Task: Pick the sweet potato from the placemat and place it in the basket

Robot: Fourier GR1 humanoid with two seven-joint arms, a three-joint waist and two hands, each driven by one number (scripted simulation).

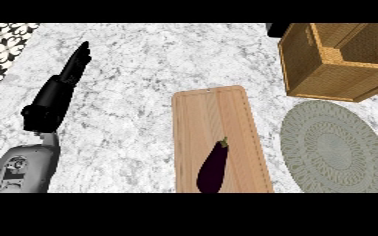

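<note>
Basket (321, 77) cut off upper right, grey placemat (328, 150) clipped lower right. Dark purple eggplant (212, 167) on board (214, 115), bottom centre. Left hand (57, 90) fingers straight.

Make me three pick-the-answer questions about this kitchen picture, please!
1. Where does the eggplant lie?
A) on the wooden board
B) on a plate
C) in a bowl

2. What colour is the round placemat?
A) red
B) pale grey-green
C) blue

3. How is the left hand?
A) fingers straight, holding nothing
B) curled round the eggplant
C) pressing on the board

Answers:
1 A, it rests on the board's near end.
2 B, its weave is grey-green.
3 A, its fingers are straight and touch nothing.
</note>
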